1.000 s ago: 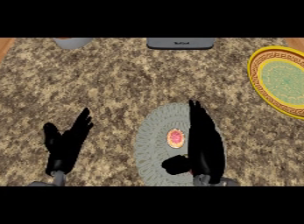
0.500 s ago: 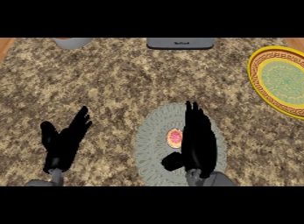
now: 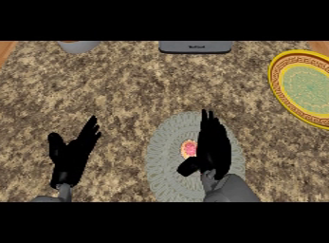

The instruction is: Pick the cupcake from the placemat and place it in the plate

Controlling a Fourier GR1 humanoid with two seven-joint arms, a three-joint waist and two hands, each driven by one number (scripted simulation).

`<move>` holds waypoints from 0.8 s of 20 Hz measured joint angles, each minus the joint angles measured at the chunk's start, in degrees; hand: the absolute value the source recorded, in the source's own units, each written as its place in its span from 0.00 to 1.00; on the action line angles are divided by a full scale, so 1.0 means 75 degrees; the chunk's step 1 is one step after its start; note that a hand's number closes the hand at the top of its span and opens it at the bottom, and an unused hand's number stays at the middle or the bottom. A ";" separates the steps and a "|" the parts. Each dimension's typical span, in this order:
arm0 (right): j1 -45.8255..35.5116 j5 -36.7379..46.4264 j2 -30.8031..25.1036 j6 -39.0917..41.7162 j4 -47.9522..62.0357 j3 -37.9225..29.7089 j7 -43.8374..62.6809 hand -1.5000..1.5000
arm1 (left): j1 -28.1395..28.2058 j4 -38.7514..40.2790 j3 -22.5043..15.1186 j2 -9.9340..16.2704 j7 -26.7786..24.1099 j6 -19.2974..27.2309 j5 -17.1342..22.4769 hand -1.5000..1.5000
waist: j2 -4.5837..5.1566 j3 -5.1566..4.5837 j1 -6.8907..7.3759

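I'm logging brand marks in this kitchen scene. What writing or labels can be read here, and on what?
Grey appliance at the counter's far edge: a short dark marking, too small and blurred to read.
Plate: a patterned rim only, no text.
Cupcake, placemat: no text.

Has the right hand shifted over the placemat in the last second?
Yes. The right hand has slid a little left across the placemat, now covering more of the cupcake with its fingers straight.

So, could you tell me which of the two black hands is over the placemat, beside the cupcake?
The right hand: it lies over the grey placemat, just right of the pink cupcake. The left hand rests over bare counter.
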 measured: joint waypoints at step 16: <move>-0.1100 0.0638 -0.0046 -0.0034 0.1432 -0.0596 -0.0142 1.00 | 0.0051 -0.0003 0.0344 -0.0202 -0.0092 -0.0436 -0.0235 0.50 | 0.0031 -0.0002 0.0076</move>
